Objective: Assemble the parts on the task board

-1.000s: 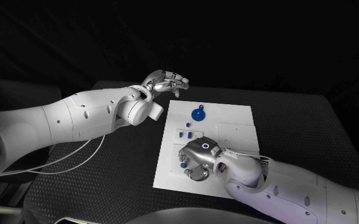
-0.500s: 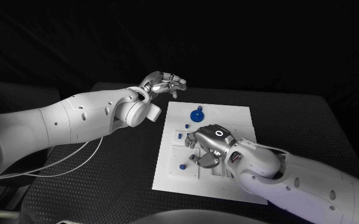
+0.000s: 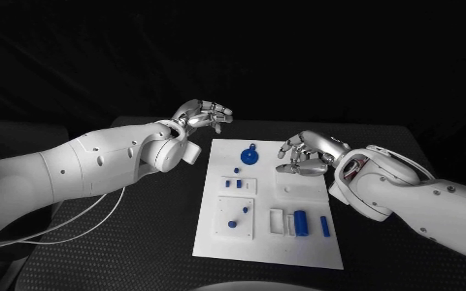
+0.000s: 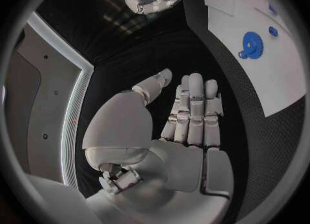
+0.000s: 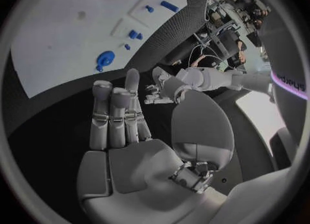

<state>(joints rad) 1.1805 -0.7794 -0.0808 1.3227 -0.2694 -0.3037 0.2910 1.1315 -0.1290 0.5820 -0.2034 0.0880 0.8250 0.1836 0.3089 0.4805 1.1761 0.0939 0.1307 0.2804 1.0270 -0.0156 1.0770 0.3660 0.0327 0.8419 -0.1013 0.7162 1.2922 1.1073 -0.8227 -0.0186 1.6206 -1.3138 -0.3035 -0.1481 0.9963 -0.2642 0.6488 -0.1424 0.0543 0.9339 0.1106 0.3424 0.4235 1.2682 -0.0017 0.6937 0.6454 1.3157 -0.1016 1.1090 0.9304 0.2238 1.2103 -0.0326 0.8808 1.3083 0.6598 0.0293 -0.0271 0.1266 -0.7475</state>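
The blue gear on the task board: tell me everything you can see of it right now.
The blue gear is a round, toothed disc, plastic by its look, with a small knob or tab jutting from its rim toward the far edge of the board. It lies flat on the task board, near the far edge and left of the middle. Nothing touches it: the left hand hangs off the board's far left corner, and the right hand hangs above the board to the gear's right, both holding nothing.
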